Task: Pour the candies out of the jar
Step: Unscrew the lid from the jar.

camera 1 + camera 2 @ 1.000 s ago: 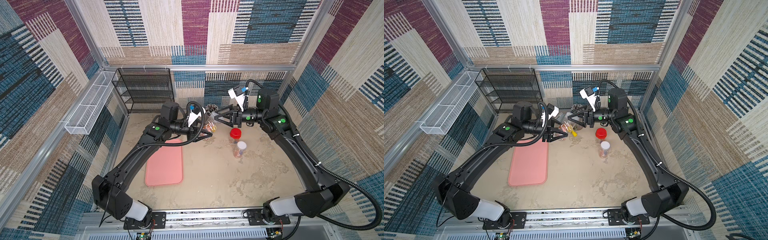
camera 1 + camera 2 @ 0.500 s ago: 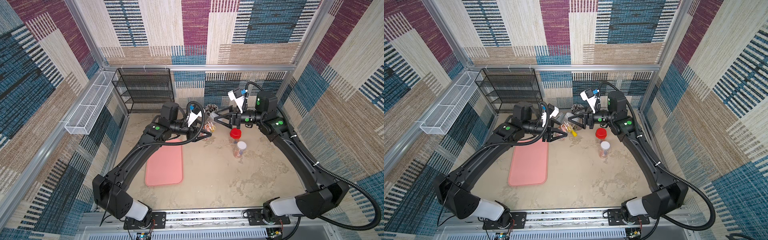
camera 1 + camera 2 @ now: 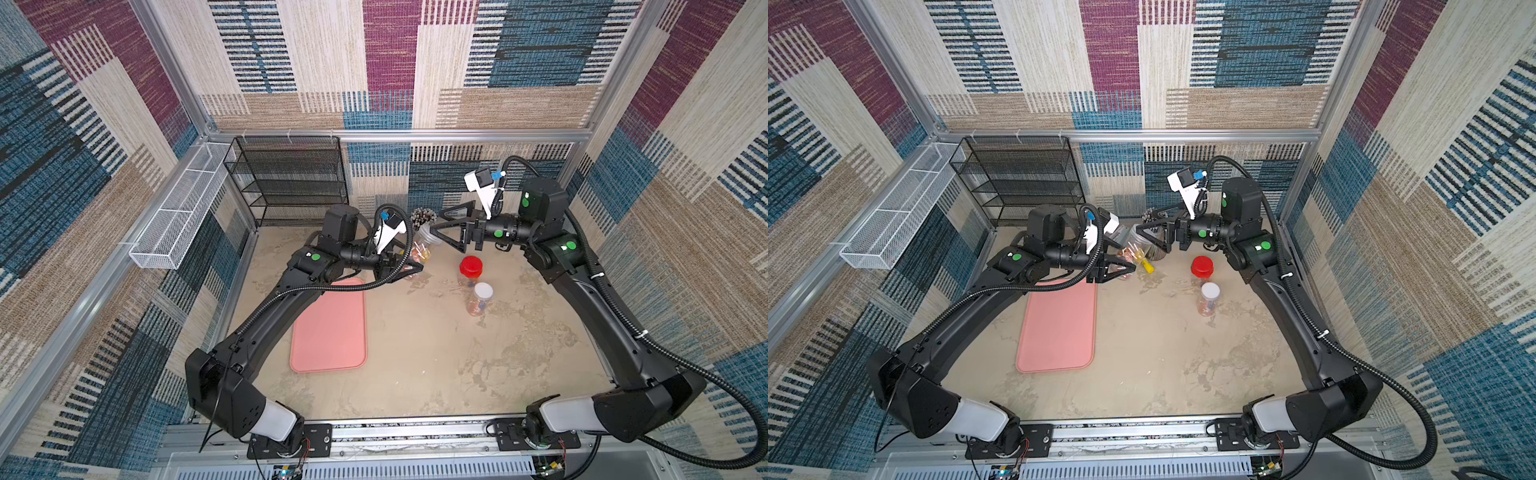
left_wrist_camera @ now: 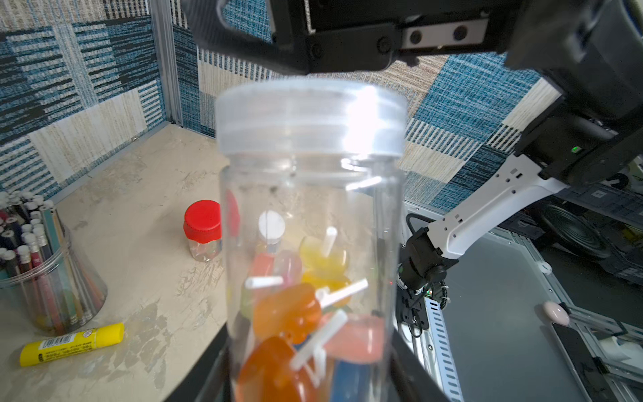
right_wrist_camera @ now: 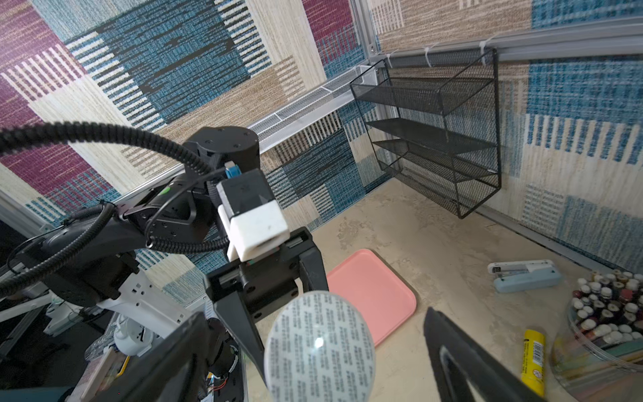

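Clear jar [image 4: 309, 243] held the candies [image 4: 288, 313] with its translucent lid [image 5: 318, 348] on. A full pencil tub [image 4: 45, 264] stood on the table [image 3: 415, 353] nearby. The left gripper [image 3: 1121, 270] clamped the jar's base end above the table's far middle. The right gripper [image 3: 438, 223], closed on the lid a second before, stood wide on either side of it without touching. Jar's long axis ran across the left gripper, lid end toward the right gripper.

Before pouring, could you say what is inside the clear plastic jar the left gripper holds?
Flat orange, yellow, pink and blue lollipops on white sticks; the clear jar's base is out of view.
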`<state>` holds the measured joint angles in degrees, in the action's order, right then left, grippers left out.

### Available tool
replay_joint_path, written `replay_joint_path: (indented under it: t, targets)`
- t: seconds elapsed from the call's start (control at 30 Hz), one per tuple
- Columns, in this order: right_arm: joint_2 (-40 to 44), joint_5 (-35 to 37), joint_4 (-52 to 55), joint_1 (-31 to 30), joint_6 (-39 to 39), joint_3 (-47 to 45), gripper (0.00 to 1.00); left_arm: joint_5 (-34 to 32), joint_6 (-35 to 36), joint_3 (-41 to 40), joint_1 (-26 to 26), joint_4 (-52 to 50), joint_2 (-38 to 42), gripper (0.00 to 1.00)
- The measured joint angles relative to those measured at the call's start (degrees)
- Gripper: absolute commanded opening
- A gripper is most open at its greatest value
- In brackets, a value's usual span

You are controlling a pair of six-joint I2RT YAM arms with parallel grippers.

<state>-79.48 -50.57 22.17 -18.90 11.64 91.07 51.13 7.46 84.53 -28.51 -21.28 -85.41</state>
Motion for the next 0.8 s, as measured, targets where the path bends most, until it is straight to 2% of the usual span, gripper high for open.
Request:
replay_joint_path:
  t: [0.2,0.47,0.8]
  targets:
    - [-0.31,9.70,0.72,-1.11,4.81,1.73,0.94,-5.05,0.00,-0.92,0.00,0.98,-0.39,0.00]
    - [-1.68,22.84,1.25,-6.51,12.63,-1.11,0.88,-11.43,-0.02,-2.23,-0.33,2.62,-0.24,0.00]
    - [-3.13,28.70,1.16,-9.77,17.00,-2.21,0.81,-13.94,0.00,-3.54,-0.52,3.04,0.37,0.00]
